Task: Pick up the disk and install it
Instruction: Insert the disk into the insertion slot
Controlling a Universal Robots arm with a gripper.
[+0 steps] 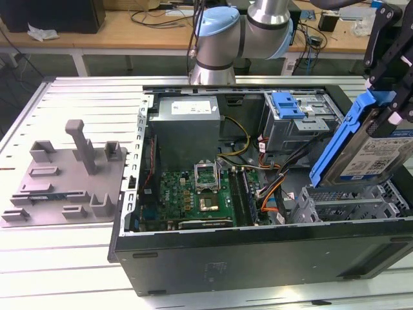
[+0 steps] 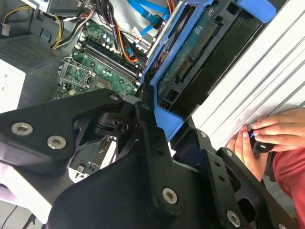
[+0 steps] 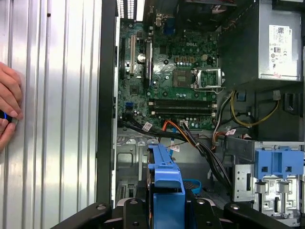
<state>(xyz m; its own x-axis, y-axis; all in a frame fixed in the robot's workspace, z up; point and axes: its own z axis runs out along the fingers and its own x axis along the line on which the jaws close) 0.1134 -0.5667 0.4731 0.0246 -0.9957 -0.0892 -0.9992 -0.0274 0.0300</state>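
The disk (image 1: 381,155), a silver drive with a white-and-blue label in a blue carrier bracket (image 1: 348,139), hangs tilted above the grey drive cage (image 1: 342,205) at the exterior view's right end of the open computer case (image 1: 258,261). My gripper (image 1: 387,106) is shut on the disk's upper end. In the second wrist view the disk (image 2: 190,52) shows its green circuit-board side between the black fingers (image 2: 147,129). The first wrist view looks along the bracket's blue edge (image 3: 166,183), with the gripper (image 3: 166,212) clamped around it.
Inside the case lie a green motherboard (image 1: 193,194), a grey power-supply box (image 1: 187,123), loose cables (image 1: 271,187) and a blue latch tab (image 1: 287,104). A grey fixture (image 1: 64,174) stands at the exterior view's left. A person's hand (image 2: 267,136) rests on the ribbed table (image 3: 52,119).
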